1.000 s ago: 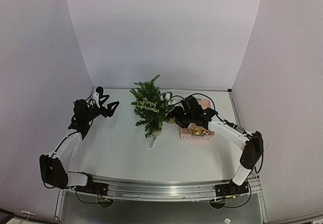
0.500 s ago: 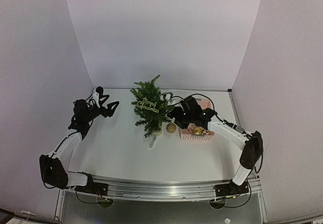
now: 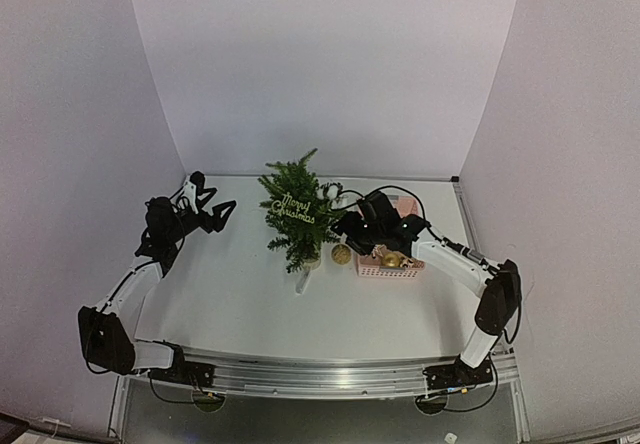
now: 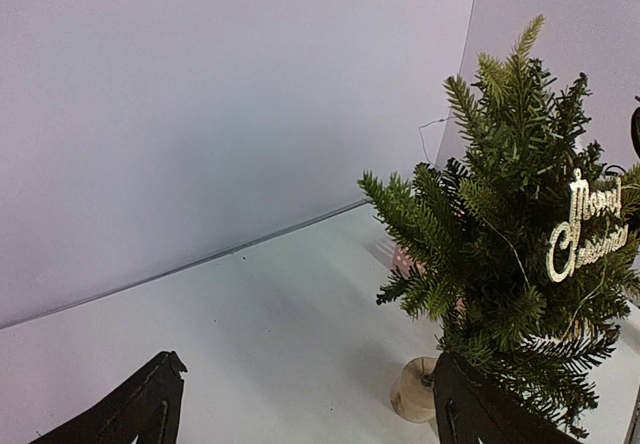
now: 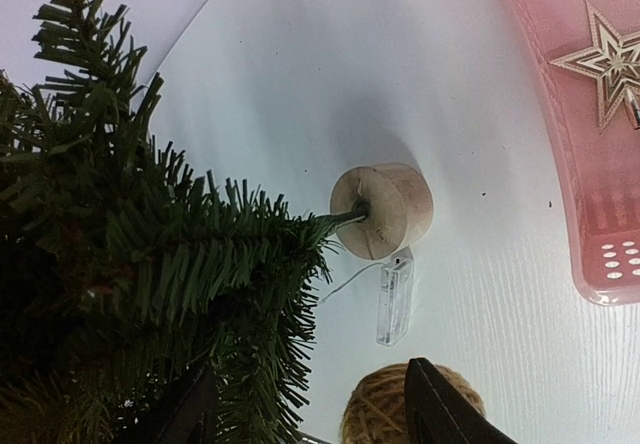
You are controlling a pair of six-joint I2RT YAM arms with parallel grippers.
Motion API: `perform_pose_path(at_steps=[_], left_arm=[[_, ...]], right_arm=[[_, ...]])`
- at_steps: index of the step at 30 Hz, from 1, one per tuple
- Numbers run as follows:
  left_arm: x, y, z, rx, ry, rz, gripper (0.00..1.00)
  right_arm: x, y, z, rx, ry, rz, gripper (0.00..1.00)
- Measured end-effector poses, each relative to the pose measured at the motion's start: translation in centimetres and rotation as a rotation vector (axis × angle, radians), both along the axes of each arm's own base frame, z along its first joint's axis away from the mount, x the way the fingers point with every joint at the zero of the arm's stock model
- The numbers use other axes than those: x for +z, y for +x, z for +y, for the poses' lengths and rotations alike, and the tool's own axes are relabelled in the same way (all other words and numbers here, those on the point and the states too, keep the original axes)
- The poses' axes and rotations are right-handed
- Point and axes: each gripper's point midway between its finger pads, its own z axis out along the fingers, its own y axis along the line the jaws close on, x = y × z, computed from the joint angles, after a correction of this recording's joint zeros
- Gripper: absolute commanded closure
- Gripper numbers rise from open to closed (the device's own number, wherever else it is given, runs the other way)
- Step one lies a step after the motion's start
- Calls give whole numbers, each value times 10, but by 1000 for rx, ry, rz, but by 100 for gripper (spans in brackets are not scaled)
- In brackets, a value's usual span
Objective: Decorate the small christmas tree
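A flat white desk (image 3: 240,294) sits boxed in by three plain pale walls (image 3: 320,64), at the back and on both sides, with a metal rail (image 3: 320,369) along the near edge where the arms are bolted. The tree (image 3: 297,214) stands upright near the middle of the desk, towards the back wall, on a round wooden base (image 5: 385,209); a glittery "Merry Christmas" sign (image 4: 585,229) hangs in its branches, and a small clear battery pack (image 5: 393,304) lies just beside the base. A pink basket (image 3: 385,270) stands to the right of the tree, a pale star (image 5: 605,64) inside it. A woven gold ball (image 3: 341,254) hangs from the tree's right side, between base and basket. The right hand (image 3: 345,229) hovers close to the tree's right side, above the ball, fingers spread and gripping nothing. The left hand (image 3: 215,196) is raised well to the left of the tree, fingers spread wide. Bare desk stretches left of the tree and across the front to the rail; the back strip behind the tree is narrow.
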Motion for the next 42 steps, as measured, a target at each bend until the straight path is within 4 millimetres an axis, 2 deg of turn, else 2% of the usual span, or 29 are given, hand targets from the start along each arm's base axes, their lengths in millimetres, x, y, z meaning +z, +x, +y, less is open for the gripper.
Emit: perform_pose_path(at_steps=[42], left_arm=[[0, 0, 0, 0, 0, 0, 13]], right_arm=[[1, 0, -1, 13, -13, -16, 38]])
